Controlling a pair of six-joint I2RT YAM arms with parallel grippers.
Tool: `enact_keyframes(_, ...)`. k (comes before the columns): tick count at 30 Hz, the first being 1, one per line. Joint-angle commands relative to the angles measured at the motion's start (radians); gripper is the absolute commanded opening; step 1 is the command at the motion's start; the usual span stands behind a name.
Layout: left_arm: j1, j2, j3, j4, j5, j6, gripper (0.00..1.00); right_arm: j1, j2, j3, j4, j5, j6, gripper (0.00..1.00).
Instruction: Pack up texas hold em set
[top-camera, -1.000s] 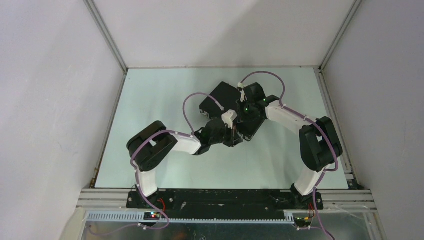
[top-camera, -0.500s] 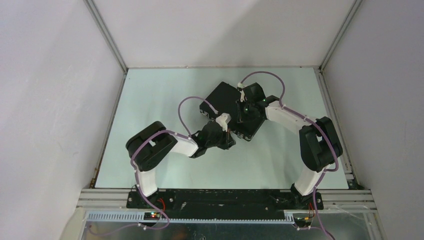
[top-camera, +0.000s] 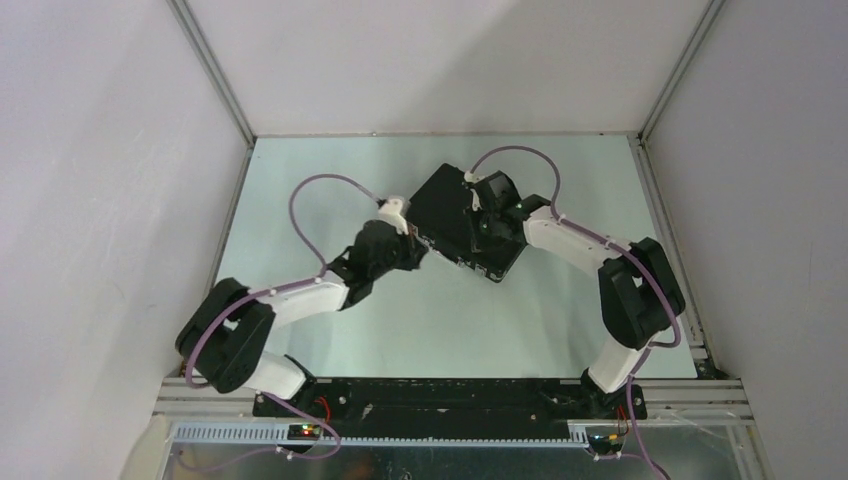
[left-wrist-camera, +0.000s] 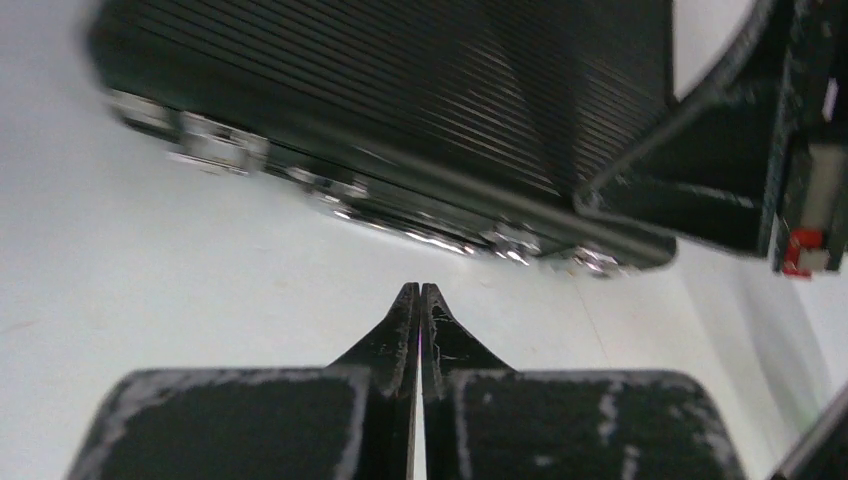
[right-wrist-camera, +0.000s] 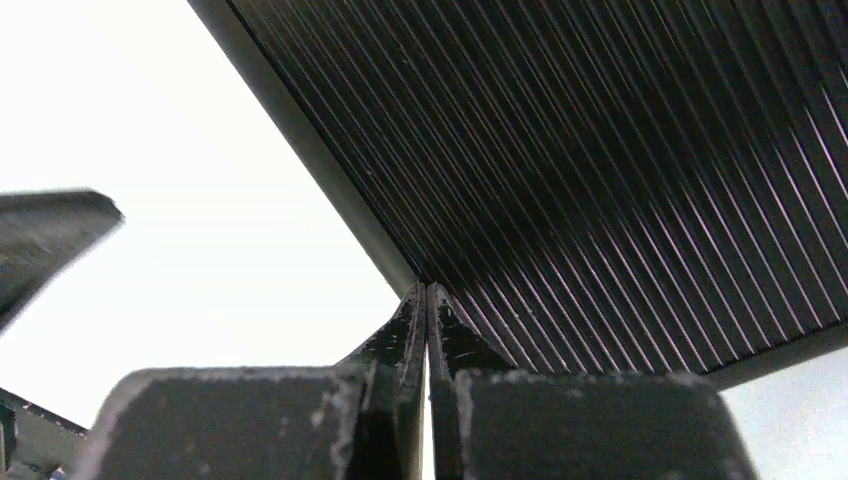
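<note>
The black case (top-camera: 447, 205) is lying closed and flat on the pale green surface (top-camera: 300, 200), turned at an angle. Its ribbed lid is facing up and no chips, cards or dice are showing.

The left hand (left-wrist-camera: 420, 293) is clenched on nothing, its two fingers pressed tip to tip. It is hovering low over bare surface, with the case just ahead of it and apart from it. A side of the case is facing this hand, and silver latches (left-wrist-camera: 215, 150) and trim are running along that side, a little blurred. Ahead and to the right of this hand, the black body of the right arm (left-wrist-camera: 740, 150) is crowding that end of the case, with a small red part (left-wrist-camera: 800, 252) showing on it.

The right hand (right-wrist-camera: 427, 293) is likewise clenched and empty. It is pointing down at the lid, and its tips are sitting right at the dark strip along the lid's edge. Whether they are touching it cannot be told. To the left of this hand a blurred dark shape (right-wrist-camera: 50, 230) is reaching in over the surface.

Purple cables (top-camera: 320, 185) are looping above both arms, and white walls (top-camera: 100, 200) are closing in the surface on three sides.
</note>
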Motion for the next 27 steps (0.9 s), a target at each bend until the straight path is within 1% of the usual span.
enact_keyframes(1,0.093,-0.042,0.033,-0.093,-0.025,0.037,0.0,0.008,0.072,0.098,-0.008,0.001,-0.009,0.0)
enact_keyframes(4,0.141,0.007,0.138,-0.189,-0.027,0.037,0.0,0.009,0.143,0.204,-0.022,0.005,-0.019,0.0)
enact_keyframes(6,0.159,0.033,0.172,-0.201,-0.036,0.034,0.0,0.011,0.206,0.282,-0.084,0.01,-0.023,0.0)
enact_keyframes(8,0.176,0.051,0.196,-0.203,-0.044,0.031,0.0,0.015,0.253,0.331,-0.107,0.019,-0.03,0.0)
enact_keyframes(12,0.199,0.103,0.257,-0.263,-0.081,0.022,0.0,0.019,0.283,0.324,-0.092,0.023,-0.031,0.0)
enact_keyframes(15,0.206,0.176,0.304,-0.32,-0.073,0.021,0.0,0.019,0.294,0.308,-0.082,0.021,-0.029,0.0)
enact_keyframes(22,0.211,0.29,0.312,-0.315,-0.073,-0.001,0.0,0.018,0.3,0.294,-0.066,0.01,-0.026,0.0)
enact_keyframes(27,0.211,0.323,0.317,-0.33,-0.113,-0.004,0.0,0.018,0.3,0.289,-0.061,0.01,-0.028,0.0)
